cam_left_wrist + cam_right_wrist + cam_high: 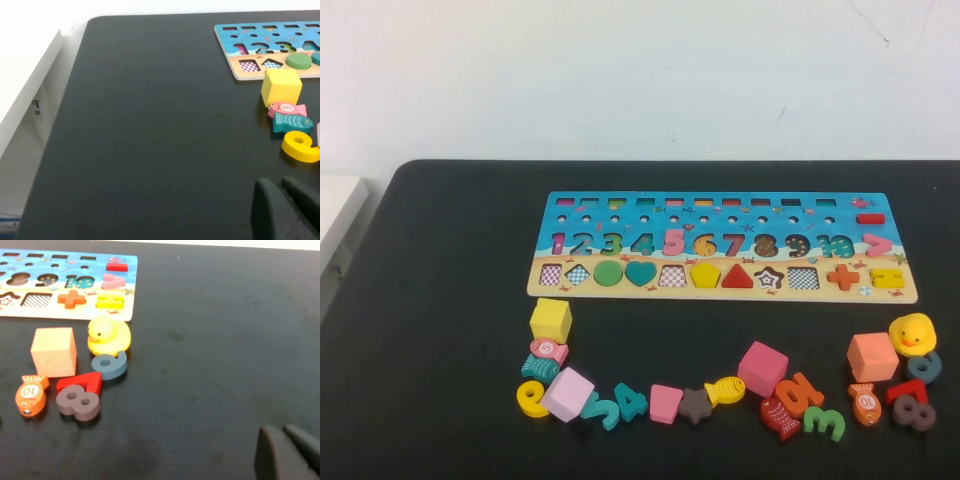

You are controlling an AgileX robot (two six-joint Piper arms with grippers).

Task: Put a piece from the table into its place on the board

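Observation:
The puzzle board (552, 210) lies flat at the table's middle back, with several checkered shape slots open. Loose pieces lie in a row in front of it, among them a yellow cube (551, 320), a pink trapezoid (666, 403), a brown star (695, 405), a magenta cube (762, 368) and an orange cube (872, 357). Neither arm shows in the high view. My left gripper (277, 183) is shut and empty, high over bare table near the yellow cube (281, 87). My right gripper (281, 429) is shut and empty, off to the side of the orange cube (54, 351).
A yellow duck (912, 334), fish pieces and loose numbers lie among the cubes, such as a grey 8 (77, 402) and a yellow number (300, 146). The black table ends at a white ledge (30, 95) on the left.

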